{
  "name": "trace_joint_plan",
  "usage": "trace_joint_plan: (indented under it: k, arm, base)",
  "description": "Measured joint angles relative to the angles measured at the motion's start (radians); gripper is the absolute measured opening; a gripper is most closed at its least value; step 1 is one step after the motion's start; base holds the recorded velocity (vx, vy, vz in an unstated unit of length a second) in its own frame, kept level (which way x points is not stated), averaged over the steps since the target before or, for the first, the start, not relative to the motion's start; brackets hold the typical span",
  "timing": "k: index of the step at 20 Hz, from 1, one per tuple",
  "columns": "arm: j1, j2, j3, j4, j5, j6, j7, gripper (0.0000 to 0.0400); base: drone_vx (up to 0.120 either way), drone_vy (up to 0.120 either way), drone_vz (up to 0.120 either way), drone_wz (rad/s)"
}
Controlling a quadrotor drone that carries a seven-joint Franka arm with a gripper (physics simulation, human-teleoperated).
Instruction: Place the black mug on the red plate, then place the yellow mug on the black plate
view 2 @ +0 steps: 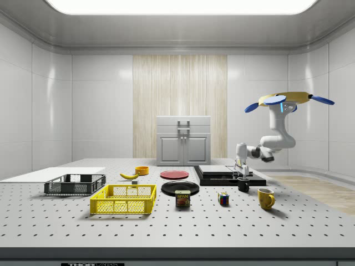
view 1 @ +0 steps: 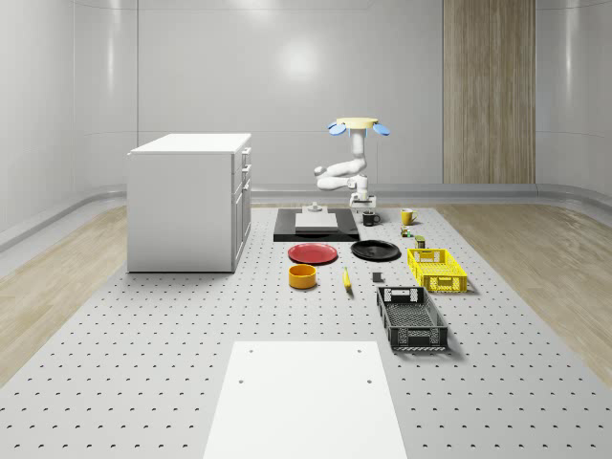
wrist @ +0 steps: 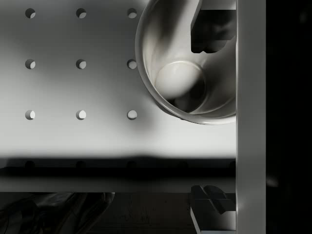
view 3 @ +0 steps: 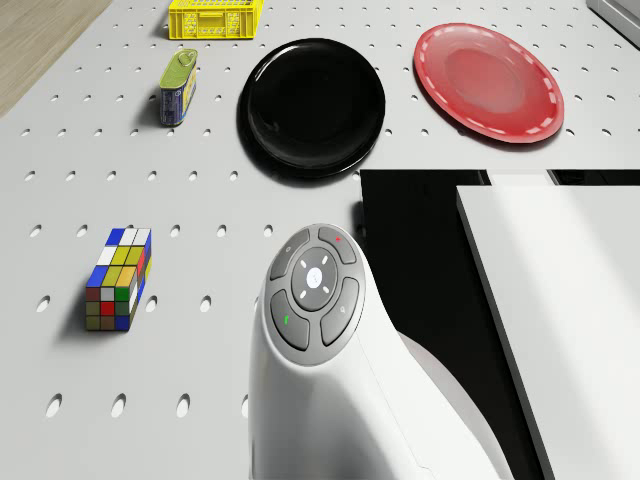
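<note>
We are hovering at the table's far end, gripper spread wide just above the black mug beside the dark slab. One finger is hanging inside the rim; descending off-centre, we risk tipping it.

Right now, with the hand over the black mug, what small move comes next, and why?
Probably lower the hand straight down: its open fingers straddle the rim of the black mug, one over the opening, one outside, just above it. The drone hovers above the table nearby.
</note>
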Motion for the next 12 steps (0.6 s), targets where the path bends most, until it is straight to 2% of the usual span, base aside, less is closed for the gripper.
trace_joint_plan:
  k: [12]
  arm:
    - [-0.016, -0.035, -0.021, 0.011, -0.012, 0.044, 0.010, 0.0400]
  base:
    - [0.000, 0.000, 0.000, 0.000]
